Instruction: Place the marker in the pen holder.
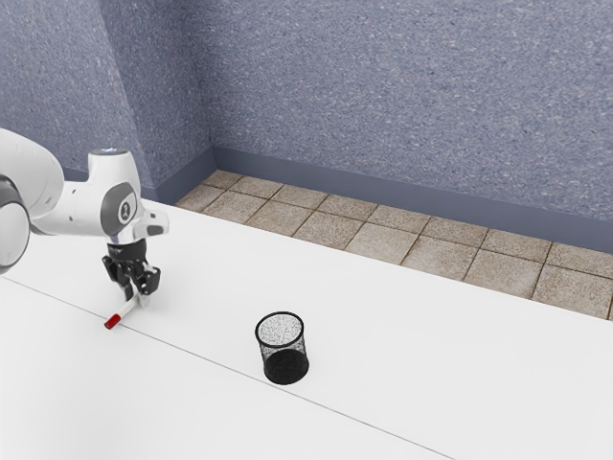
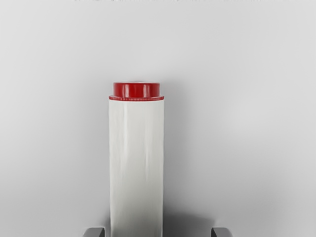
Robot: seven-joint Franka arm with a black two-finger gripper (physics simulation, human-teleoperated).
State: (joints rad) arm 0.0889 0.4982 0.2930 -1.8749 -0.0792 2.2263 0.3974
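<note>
My gripper at the exterior view's left, fingers spread around the marker on the table, pen holder upright, nearer, toward that view's right, wall far behind

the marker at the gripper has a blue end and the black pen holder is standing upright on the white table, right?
Not quite: the marker's end is red, not blue, as the exterior view shows. It is at the gripper, and the black pen holder stands upright on the white table.
</note>
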